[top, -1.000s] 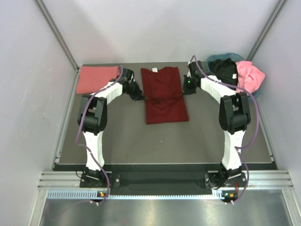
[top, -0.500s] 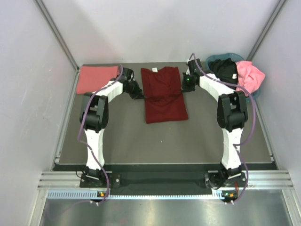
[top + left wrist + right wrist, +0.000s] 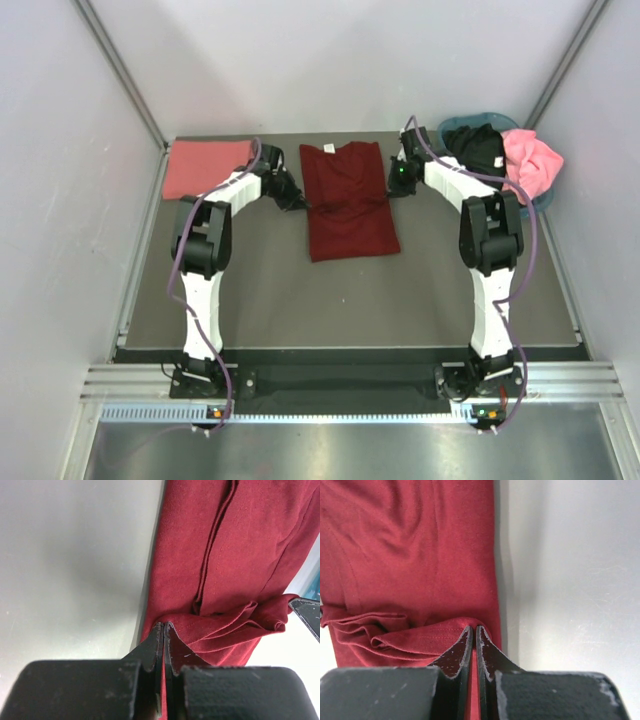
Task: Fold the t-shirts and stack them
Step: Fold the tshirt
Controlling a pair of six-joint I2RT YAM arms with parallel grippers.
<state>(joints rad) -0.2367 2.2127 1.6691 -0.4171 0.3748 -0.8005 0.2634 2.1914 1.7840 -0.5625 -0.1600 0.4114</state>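
Now, mid-fold: left gripper [image 3: 164, 630] and right gripper [image 3: 473, 632] pinch the maroon shirt [image 3: 348, 215].
Jaws fully closed on bunched cloth at opposite side edges; shirt lies flat on the table [image 3: 250, 290]. Next, probably, open both grippers and let go of the shirt.

the top external view looks down from above and behind the arm bases, far enough back to take in the whole table [image 3: 260, 300] and both side walls [image 3: 60, 200]. the left wrist view rides just behind the left gripper [image 3: 164, 630], very close, facing down along its fingers at one side edge of the maroon t-shirt [image 3: 240, 555] and bare table. the right wrist view sits likewise behind the right gripper [image 3: 473, 632], at the shirt's opposite edge. all three views share that shirt's bunched middle.
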